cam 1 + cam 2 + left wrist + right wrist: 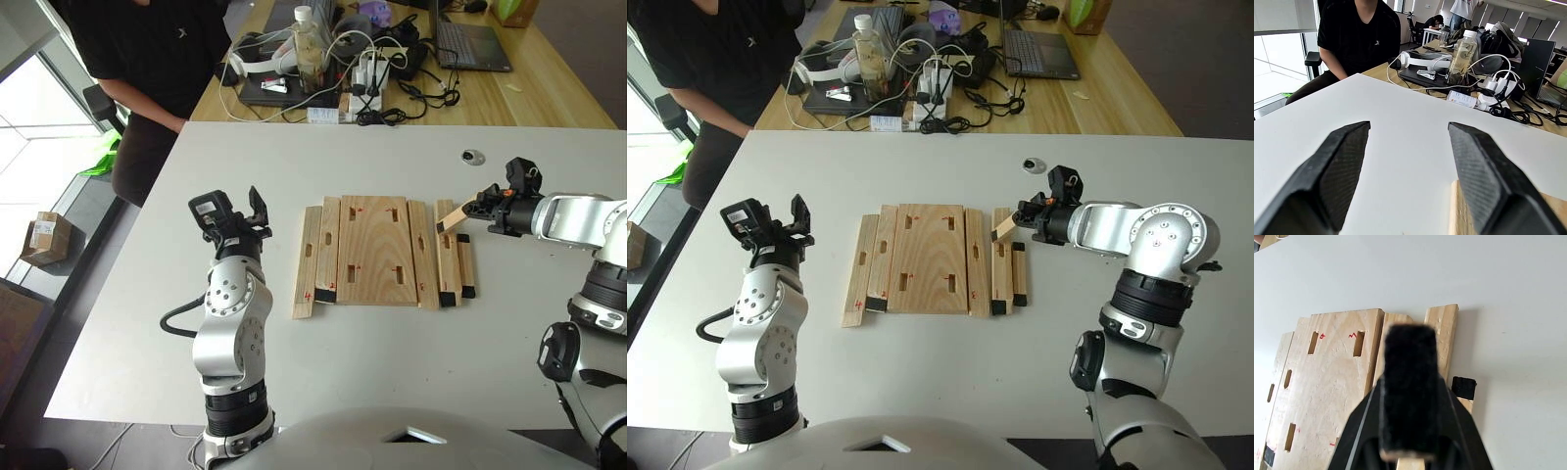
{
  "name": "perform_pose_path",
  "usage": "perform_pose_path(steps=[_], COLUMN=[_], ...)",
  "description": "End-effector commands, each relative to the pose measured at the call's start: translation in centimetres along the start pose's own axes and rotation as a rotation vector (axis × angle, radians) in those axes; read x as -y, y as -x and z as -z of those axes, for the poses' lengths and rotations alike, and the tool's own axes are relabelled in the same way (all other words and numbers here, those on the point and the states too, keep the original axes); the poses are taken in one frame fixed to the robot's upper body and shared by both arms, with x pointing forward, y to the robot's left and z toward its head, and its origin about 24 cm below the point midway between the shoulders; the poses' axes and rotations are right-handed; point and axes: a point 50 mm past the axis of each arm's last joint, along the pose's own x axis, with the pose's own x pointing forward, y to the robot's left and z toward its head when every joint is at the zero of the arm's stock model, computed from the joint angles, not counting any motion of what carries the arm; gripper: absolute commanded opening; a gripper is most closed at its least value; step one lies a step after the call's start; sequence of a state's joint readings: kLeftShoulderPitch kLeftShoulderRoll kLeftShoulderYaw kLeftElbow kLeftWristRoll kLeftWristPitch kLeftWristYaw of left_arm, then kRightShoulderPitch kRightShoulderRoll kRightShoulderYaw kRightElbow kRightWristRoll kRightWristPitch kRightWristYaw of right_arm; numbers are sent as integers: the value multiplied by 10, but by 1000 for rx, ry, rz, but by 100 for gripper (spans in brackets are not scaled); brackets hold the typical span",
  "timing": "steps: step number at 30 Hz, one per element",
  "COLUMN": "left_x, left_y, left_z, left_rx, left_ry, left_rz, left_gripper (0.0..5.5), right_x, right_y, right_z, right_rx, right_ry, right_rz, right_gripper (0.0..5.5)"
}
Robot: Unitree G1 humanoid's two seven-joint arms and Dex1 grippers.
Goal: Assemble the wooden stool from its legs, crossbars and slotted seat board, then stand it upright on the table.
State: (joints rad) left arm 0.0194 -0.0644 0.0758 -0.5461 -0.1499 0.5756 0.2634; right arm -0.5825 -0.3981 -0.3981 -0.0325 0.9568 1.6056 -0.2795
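Observation:
The slotted seat board (372,250) lies flat in the middle of the white table (147,323). Two wooden bars (317,257) lie along its left side, and several bars with black ends (447,266) lie along its right side. My right gripper (477,207) is shut on a short wooden crossbar (453,217), held tilted just above the right-hand bars. The crossbar's black-capped end (1410,391) faces the right wrist camera, above the right-hand bars. My left gripper (240,223) stands open left of the bars with nothing between its fingers (1347,166).
A small round grommet (473,156) sits in the table behind my right gripper. Beyond the far edge, a wooden desk (549,88) carries a bottle (307,39), cables, headphones and laptops. Bare tabletop lies in front of the parts and to their left.

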Motion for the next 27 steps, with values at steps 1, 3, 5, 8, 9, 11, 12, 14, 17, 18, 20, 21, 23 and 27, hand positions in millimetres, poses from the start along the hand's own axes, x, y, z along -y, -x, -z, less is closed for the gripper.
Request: perform_pose_path(steps=[1,3,5,8,9,11,12,14,17,18,20,21,23,27], left_x=[9,8,8,7,6,6,6,7,8,8,8,8,8,10], left_y=[2,3,5,8,9,9,9,10,9,8,7,6,6,4], left_z=[3,4,4,6,6,6,6,6,6,5,5,5,4,4], left_rx=[-18,-17,-16,-17,-16,-15,-13,-10,-8,-8,-7,-6,-4,-6], left_ry=[57,65,77,88,91,95,96,97,96,95,92,91,90,94], left_rz=[0,-14,-30,-51,-60,-63,-68,-71,-67,-63,-57,-54,-51,-50], left_gripper=[296,296,296,296,296,296,296,296,296,296,296,296,296,296], right_x=[1,2,2,2,2,3,2,3,9,12,17,20,24,20], right_y=[3,3,4,5,6,7,8,8,7,7,6,6,7,1], right_z=[-1,0,1,3,4,7,8,10,20,24,29,30,31,30], right_rx=[8,-1,-23,-58,-69,-85,-95,-115,-145,-148,-139,-123,-91,-93], right_ry=[-19,-15,-2,18,26,32,36,38,23,14,-6,-23,-56,-64], right_rz=[51,74,81,82,82,83,80,81,117,149,206,245,314,338], right_gripper=[39,39,39,39,39,39,39,39,39,39,39,39,39,39])
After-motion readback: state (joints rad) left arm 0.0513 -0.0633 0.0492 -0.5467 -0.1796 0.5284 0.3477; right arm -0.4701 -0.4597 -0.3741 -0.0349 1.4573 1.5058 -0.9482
